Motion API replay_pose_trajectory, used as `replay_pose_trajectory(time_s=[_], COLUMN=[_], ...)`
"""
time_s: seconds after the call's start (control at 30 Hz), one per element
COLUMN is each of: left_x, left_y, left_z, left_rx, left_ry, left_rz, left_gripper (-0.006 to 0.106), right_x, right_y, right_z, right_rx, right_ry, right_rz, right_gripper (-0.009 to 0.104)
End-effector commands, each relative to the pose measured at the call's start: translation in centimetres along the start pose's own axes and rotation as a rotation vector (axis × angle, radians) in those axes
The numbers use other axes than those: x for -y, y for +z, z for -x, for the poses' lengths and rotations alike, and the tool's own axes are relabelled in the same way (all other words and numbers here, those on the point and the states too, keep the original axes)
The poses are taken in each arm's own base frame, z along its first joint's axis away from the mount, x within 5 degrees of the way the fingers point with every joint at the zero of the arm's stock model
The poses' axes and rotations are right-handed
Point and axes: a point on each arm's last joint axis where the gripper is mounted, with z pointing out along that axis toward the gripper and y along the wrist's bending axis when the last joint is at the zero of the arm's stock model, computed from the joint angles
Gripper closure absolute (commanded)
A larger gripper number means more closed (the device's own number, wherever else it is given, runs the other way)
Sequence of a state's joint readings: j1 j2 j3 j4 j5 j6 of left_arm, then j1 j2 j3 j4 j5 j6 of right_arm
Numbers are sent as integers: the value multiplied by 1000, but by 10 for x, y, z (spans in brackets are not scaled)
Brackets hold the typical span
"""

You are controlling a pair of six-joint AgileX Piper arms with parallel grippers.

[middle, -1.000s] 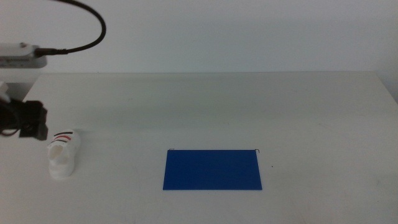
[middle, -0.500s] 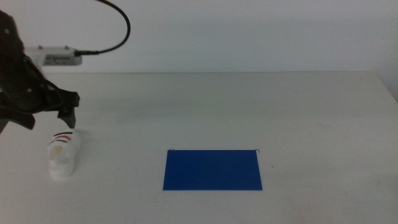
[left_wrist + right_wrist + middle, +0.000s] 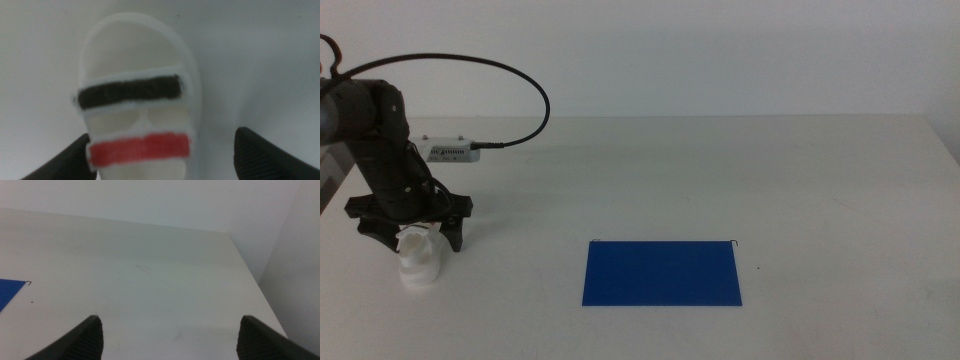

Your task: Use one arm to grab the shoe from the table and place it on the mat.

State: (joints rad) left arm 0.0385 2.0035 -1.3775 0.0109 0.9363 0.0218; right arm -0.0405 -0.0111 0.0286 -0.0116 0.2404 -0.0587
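Both jaws of my left gripper [image 3: 408,228] spread wide astride one shoe [image 3: 420,259] near the table's [image 3: 720,170] left edge; one mat [image 3: 662,273] lies apart.

You have the mat [image 3: 662,273] as your landmark on the table [image 3: 720,170]. The shoe [image 3: 420,258] stands well to its left, apart from it. The left gripper [image 3: 410,228] sits directly over the shoe, jaws spread either side.

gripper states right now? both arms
Left gripper: open, jaws straddling the shoe on the table, not clamped.
Right gripper: open, holding nothing, out of the middle view.
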Motion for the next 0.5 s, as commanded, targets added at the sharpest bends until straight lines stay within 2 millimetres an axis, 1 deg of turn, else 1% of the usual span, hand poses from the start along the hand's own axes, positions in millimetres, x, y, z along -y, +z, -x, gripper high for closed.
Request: replay_pose_trajectory(time_s=[0.0,0.07,0.17,0.27,0.33,0.4,0.47], left_x=[2,2,-1,-6,-7,-7,-6], left_y=[-23,-23,-23,-23,-23,-27,-34], left_z=[8,8,8,7,6,4,2], left_rx=[94,94,97,88,74,68,68], left_ry=[-1,-1,-5,-44,-47,-47,-44], left_rz=[-7,-7,2,-5,-5,-5,-6], left_gripper=[8,14,29,52,69,85,97], right_x=[1,1,1,1,1,1,1], right_y=[0,0,0,0,0,0,0], right_z=[5,5,5,5,5,5,5], right_rx=[64,64,64,64,64,64,64], right_ry=[-18,-18,-18,-18,-18,-18,-18], right_rz=[-11,-11,-11,-11,-11,-11,-11], right_gripper=[17,17,17,17,17,17,17])
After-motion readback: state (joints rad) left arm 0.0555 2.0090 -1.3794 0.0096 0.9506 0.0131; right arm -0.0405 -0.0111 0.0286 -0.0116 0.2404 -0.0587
